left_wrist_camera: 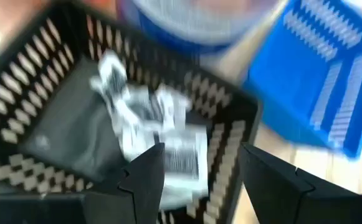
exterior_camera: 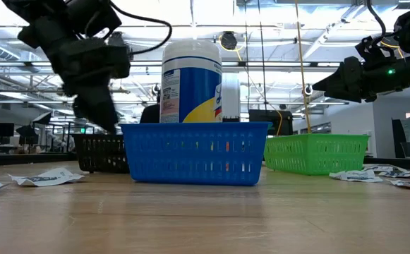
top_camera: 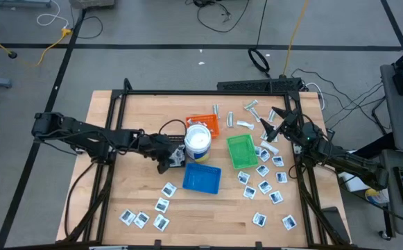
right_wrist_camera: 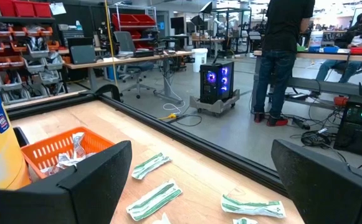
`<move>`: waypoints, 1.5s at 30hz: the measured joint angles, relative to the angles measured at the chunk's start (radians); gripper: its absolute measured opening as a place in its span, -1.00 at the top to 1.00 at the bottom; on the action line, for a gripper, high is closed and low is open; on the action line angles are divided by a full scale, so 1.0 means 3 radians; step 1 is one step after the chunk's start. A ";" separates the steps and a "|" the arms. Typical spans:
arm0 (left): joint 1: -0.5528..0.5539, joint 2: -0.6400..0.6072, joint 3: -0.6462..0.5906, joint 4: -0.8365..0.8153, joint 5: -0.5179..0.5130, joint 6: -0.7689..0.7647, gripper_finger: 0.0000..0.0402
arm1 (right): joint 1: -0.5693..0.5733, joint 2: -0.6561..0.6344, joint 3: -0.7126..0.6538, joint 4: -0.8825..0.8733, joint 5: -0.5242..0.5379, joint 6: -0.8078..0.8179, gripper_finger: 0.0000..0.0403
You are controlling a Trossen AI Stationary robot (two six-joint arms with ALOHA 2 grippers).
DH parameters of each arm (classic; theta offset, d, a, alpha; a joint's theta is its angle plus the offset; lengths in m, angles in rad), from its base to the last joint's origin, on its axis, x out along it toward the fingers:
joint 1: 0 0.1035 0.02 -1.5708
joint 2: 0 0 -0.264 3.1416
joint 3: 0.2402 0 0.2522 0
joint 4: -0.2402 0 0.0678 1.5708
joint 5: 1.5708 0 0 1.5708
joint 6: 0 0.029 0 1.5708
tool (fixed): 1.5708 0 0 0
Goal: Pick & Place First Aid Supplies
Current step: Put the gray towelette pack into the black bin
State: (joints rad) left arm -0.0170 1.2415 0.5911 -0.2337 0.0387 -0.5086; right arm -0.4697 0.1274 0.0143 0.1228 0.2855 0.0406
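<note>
**Left hand over black tray, packets inside; right hand idle and wide open**

Left hand (left_wrist_camera: 196, 180) sits above the black tray (left_wrist_camera: 56, 134) near the middle of the counter (top_camera: 118, 201), just beside the white tub (top_camera: 198, 141). Its fingers (left_wrist_camera: 144, 180) are parted about halfway, nothing between them. Packets lie loose in the tray right under the gap; no contact visible. Right hand (right_wrist_camera: 199, 180) is spread fully, empty, raised over the counter's right side toward the far edge.

Counter: light wooden top in a black frame. The orange tray (top_camera: 204, 123), tub, blue tray (top_camera: 202, 178) and green tray (top_camera: 241, 151) cluster at the centre. Room: grey floor with cables; shelving and desks behind; a person (right_wrist_camera: 285, 56) in dark top and jeans stands past the far edge beside a lit computer case (right_wrist_camera: 219, 87).

First aid supplies:
- crumpled white packets with dark print (left_wrist_camera: 159, 127) piled in the black tray
- flat white square packets (top_camera: 265, 186) scattered along the right side between the green tray and the right edge, plus more toward the near right corner
- another group of square packets (top_camera: 143, 218) by the near left corner, with two closer to the blue tray
- narrow wrapped strips (right_wrist_camera: 149, 165) with green print lie on bare wood near the far edge by the orange tray
- some wrapped items (right_wrist_camera: 75, 149) inside the orange tray
</note>
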 joint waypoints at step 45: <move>-0.3019 -0.0201 0.0079 -0.0981 0.0049 -0.2721 -0.04 | 0.0000 0.0001 0.0000 0.0001 0.0000 0.0000 -0.89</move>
State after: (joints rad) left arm -0.9226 1.1813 0.6147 -0.5280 0.0534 -1.3249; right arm -0.4695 0.1276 0.0142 0.1230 0.2855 0.0406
